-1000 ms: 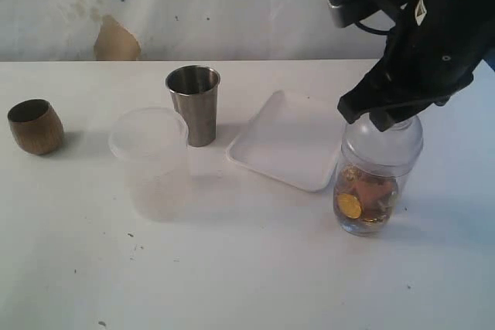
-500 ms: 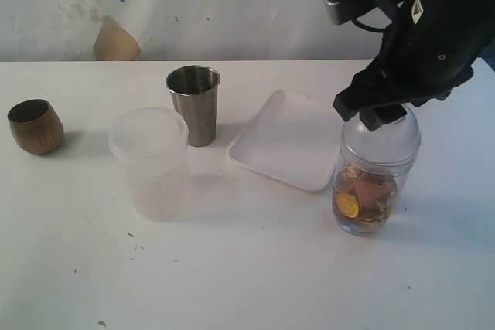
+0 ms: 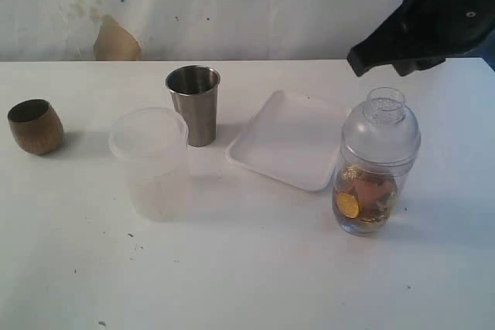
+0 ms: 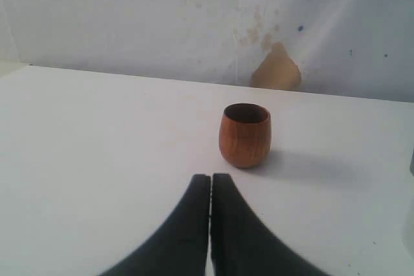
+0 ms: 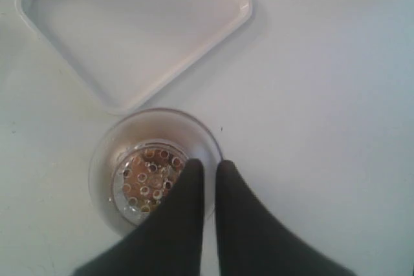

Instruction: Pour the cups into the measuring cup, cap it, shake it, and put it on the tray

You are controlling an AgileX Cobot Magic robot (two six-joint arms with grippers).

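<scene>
On your white desk (image 3: 255, 268), the clear measuring cup (image 3: 367, 191) stands just off the flat, rimmed tray (image 3: 288, 141), at its 4 o'clock.
Its dome lid (image 3: 380, 133) is on, with a perforated top. Your right gripper (image 5: 209, 167) above it and your left gripper (image 4: 211, 179), facing the round wooden cup (image 4: 244, 135), are pinched together, holding nothing.

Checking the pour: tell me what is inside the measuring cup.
The measuring cup holds brown pieces and one round yellow piece, under a dome lid. Anything beneath the pile is hidden.
</scene>
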